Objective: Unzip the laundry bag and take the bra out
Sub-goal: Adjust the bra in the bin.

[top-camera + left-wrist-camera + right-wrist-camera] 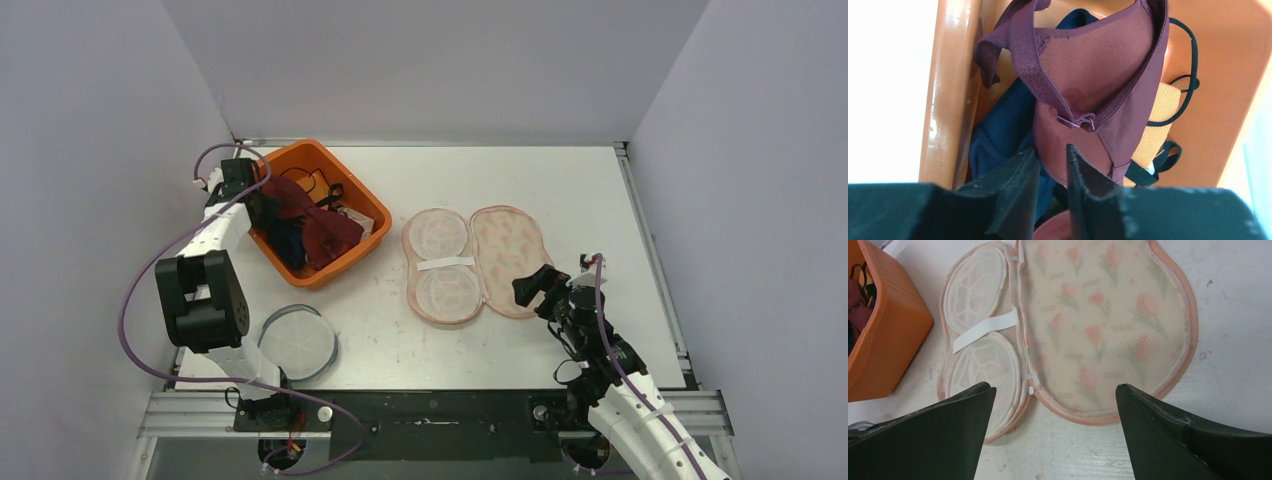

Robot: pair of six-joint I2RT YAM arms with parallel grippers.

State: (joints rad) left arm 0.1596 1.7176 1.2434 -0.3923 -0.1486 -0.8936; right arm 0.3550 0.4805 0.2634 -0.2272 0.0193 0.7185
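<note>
Left wrist cam: L pincer (1050, 149) is nearly closed, w/ only a slim gap btwn the jaws and maroon bra (1098, 65) fabric visible through that gap. The bra sits inside the orange basket (948, 100), on top of a blue garment (993, 145) and next to a yellow item (1160, 120) w/ dark cords.

Top cam: the basket is at the far-left of the table (560, 190), w/ the L arm reaching into it. The laundry bag (510, 255) lies unzipped mid-table, spread flat in two halves, near the basket but not touching it. A round mesh disc (297, 342) lies by the L arm's base.

Right wrist cam: R pincer (1054, 390) is wide open and holds nothing. It hovers over the near edge of the bag's floral mesh half. The bag's other half shows two round white cups w/ a white strap (985, 330) across them.
</note>
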